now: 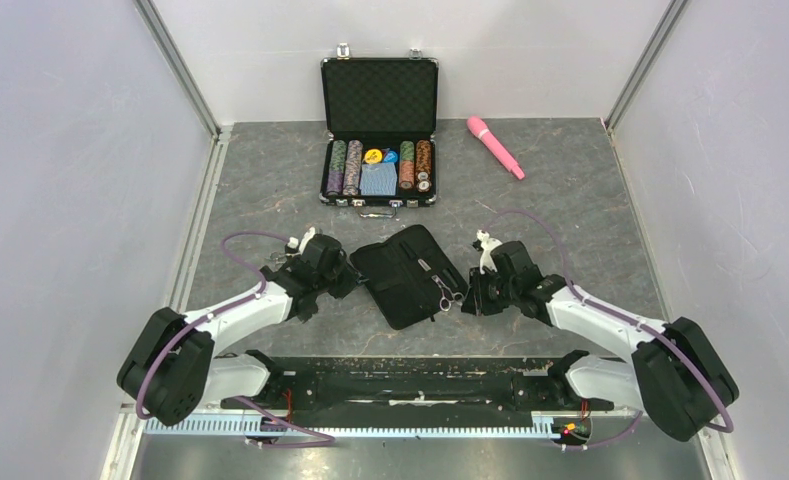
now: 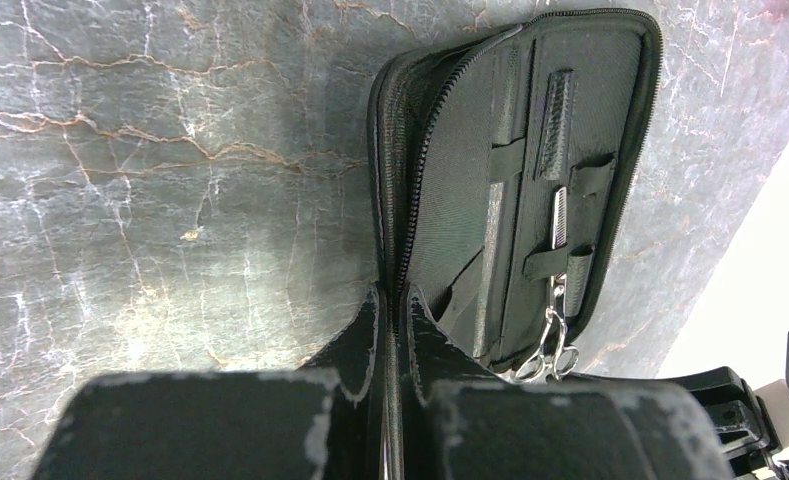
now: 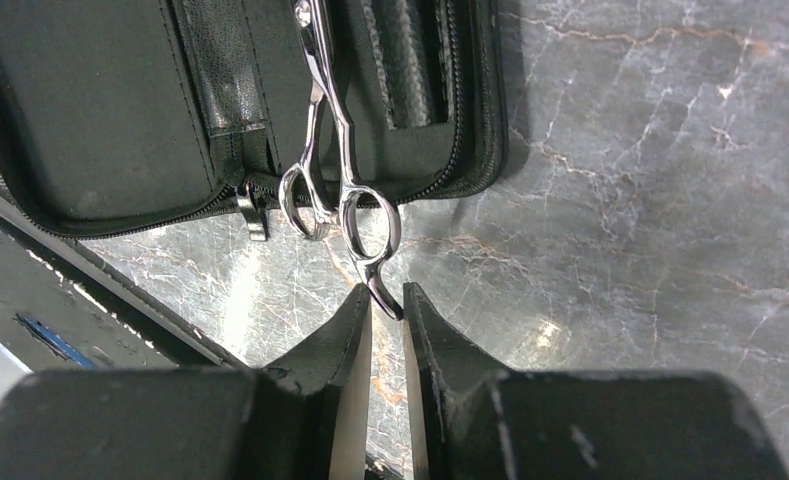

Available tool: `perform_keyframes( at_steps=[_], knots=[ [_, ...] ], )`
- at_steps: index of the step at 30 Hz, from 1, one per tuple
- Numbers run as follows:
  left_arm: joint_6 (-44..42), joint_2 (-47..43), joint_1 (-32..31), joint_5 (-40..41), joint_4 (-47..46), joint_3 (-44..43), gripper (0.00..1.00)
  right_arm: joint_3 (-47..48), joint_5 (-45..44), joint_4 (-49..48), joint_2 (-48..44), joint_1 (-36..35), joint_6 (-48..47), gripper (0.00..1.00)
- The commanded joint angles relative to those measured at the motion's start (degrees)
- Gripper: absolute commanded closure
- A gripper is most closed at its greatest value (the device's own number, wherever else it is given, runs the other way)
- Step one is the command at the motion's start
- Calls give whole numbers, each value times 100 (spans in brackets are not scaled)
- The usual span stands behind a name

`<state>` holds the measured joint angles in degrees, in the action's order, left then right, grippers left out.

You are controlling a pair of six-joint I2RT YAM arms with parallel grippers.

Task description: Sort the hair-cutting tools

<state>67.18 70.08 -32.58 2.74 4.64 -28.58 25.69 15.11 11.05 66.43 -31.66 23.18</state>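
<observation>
Right gripper stood narrowly apart astride the finger-rest tip of the scissors; left gripper was clamped on the near edge of the open black pouch.

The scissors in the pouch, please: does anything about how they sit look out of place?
Yes. The scissors are only partly seated in the open pouch: their ring handles stick out past its zipper edge over the table, right in front of the right tool. Nothing looks damaged or spilled.
</observation>
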Motion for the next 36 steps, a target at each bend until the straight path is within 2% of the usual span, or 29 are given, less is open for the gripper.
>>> perform_keyframes(
  at_steps=[1, 20, 36],
  knots=[
    [-252, 56, -14, -143, -7, -221, 98, 343, 81, -199, 162, 11, -419, 83],
    [-298, 102, -4, -152, -8, -225, 98, 915, 243, 298, 531, 9, -1922, 90],
    [-381, 67, -4, -204, 15, -210, 98, 1040, 612, -218, 970, 11, -1799, 90]
  ],
)
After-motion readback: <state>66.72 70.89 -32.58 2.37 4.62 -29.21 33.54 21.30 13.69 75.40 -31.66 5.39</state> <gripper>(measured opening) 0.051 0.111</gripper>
